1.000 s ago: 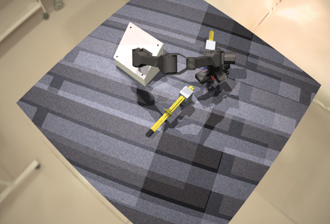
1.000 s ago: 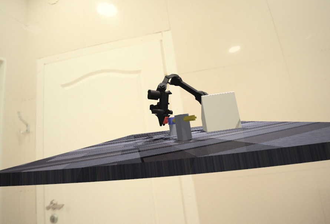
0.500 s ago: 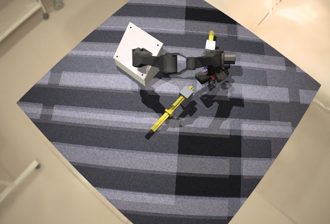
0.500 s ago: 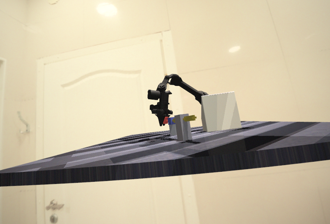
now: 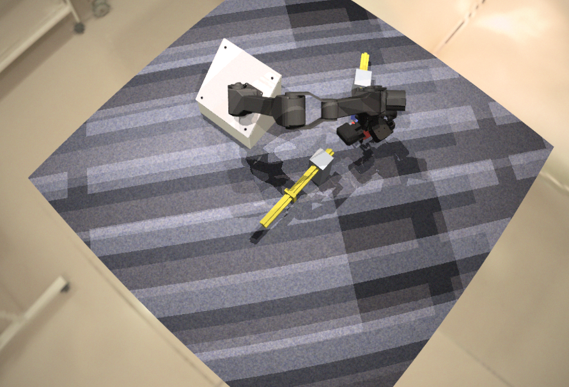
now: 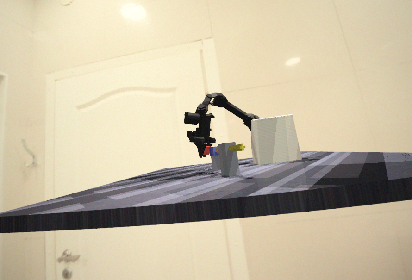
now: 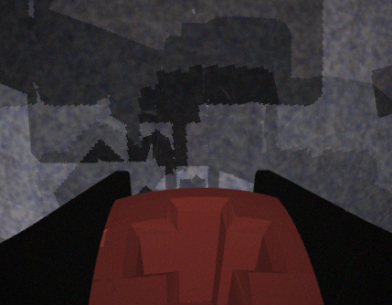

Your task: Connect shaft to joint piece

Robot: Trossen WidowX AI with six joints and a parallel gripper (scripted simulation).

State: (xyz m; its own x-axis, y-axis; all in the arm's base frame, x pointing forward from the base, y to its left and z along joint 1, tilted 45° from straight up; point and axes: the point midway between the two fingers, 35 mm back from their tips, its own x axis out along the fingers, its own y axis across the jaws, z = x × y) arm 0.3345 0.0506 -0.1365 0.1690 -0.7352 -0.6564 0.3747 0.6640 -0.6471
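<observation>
Gripper [image 5: 366, 133] [image 6: 202, 155] [image 7: 192, 184] is standing partly open, its fingers bearing on the two sides of the red joint piece [image 5: 366, 134] [image 6: 207, 151] [image 7: 200, 233]. The joint piece is sitting at the hinged end of the fixed shaft [image 5: 364, 61], beyond the blue part [image 5: 353, 118] [image 6: 213, 151]. Handling, judged: the piece is looking rigid and light, probably smooth, its curved flanks giving the pads little to bite on; the hinges, not its weight, are likely supplying the resistance. The present hold across the flanks is seeming right for turning; hard pulling would risk slipping. The second shaft [image 5: 277, 212] [image 6: 236, 147], yellow and ribbed, is lying through its grey block [image 5: 321, 159] [image 6: 228, 158], its inner end showing just past the block and apart from the red piece. It is looking stiff; the raised collar [image 5: 291, 194] is offering a likely place for gripping and pushing later. Containers: none is showing; the only receptacle is the joint's opening, whose alignment I cannot tell, and the second shaft is not entering it.
</observation>
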